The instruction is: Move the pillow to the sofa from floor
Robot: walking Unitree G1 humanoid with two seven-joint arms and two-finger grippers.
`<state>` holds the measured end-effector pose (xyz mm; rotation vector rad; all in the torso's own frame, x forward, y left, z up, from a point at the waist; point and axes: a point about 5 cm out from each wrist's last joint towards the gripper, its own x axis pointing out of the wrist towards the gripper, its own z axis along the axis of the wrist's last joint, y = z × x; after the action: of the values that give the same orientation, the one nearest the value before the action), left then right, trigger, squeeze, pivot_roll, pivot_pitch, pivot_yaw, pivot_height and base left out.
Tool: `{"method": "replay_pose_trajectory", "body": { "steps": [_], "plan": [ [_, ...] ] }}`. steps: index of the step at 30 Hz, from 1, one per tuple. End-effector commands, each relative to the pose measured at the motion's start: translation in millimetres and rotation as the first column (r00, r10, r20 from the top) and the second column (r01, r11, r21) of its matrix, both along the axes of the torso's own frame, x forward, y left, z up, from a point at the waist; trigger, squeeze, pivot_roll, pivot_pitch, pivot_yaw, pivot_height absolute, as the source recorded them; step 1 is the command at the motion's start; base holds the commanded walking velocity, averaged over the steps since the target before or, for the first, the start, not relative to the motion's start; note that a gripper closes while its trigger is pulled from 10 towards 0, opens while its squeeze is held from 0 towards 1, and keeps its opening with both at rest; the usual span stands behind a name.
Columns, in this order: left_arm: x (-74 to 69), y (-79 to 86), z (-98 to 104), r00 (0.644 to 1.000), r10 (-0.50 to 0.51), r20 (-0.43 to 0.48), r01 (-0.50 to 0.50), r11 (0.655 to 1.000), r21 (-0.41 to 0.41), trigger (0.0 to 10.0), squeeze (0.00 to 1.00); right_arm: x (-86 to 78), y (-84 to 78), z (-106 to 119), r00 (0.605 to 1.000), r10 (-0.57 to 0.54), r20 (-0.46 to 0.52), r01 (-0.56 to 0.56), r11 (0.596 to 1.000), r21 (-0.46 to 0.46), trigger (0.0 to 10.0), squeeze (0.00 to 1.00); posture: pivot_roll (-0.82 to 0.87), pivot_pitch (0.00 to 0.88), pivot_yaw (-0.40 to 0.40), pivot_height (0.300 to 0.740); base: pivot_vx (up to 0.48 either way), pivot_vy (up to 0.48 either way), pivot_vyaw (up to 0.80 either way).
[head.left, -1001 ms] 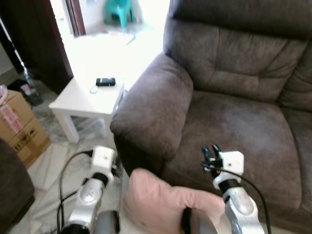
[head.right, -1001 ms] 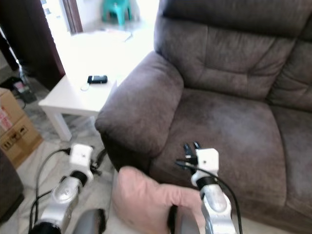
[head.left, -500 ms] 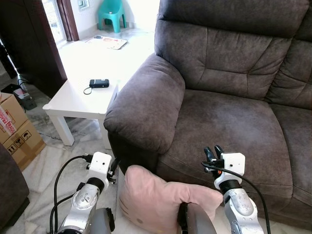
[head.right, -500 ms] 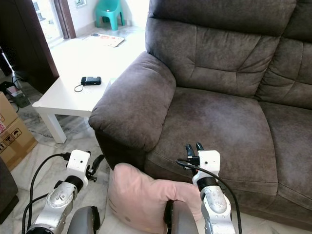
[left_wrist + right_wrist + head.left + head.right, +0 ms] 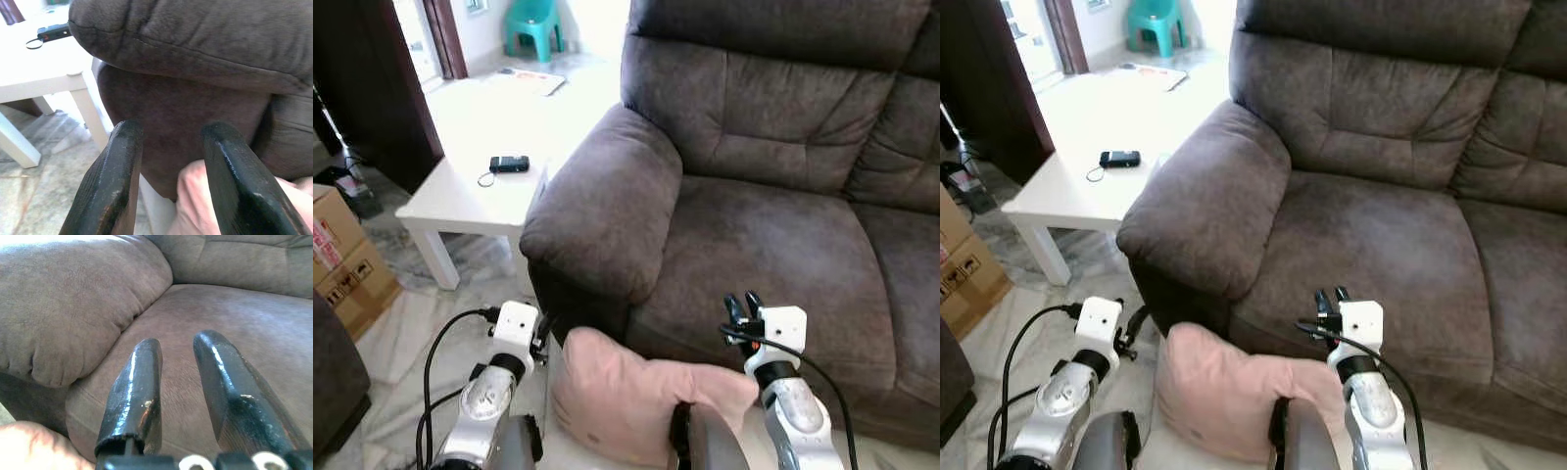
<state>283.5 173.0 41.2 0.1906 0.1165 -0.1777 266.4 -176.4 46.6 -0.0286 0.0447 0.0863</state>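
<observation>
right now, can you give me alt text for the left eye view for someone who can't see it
A soft pink pillow sits low between two silver robot arms, in front of a brown suede sofa with an empty seat. The left gripper and right gripper flank the pillow. A white side table holding a small black device stands left.

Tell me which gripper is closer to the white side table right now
Left. The left gripper sits low by the sofa's armrest, on the same side as the white side table. The right gripper points at the seat cushion, with the armrest between it and the table.

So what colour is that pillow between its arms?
Pale pink; the pillow shows best in the left eye view.
</observation>
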Motion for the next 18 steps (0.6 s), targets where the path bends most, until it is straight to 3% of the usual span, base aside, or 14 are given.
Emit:
{"method": "replay_pose_trajectory", "body": {
  "steps": [1,4,18],
  "plan": [
    [0.5,-0.3,2.7,1.0,0.0,0.015,0.0,1.0,-0.007,10.0,0.0,0.6,-2.3,1.1,1.0,-0.006,0.006,0.006,1.0,-0.008,10.0,0.0,0.05,0.0,-0.078,0.553,-0.315,0.0,0.0],
    [0.5,-0.2,2.8,1.0,0.001,0.015,-0.001,1.0,-0.006,10.0,0.0,0.9,-2.6,0.8,1.0,-0.006,0.004,0.006,1.0,-0.01,10.0,0.0,0.05,0.0,-0.078,0.553,-0.302,0.0,0.0],
    [2.2,1.0,2.4,1.0,0.01,0.014,-0.011,1.0,0.015,10.0,0.0,2.1,-4.1,0.6,1.0,-0.011,0.004,0.011,1.0,-0.009,10.0,0.0,0.05,0.0,-0.077,0.553,0.0,0.0,0.0]
  ]
}}
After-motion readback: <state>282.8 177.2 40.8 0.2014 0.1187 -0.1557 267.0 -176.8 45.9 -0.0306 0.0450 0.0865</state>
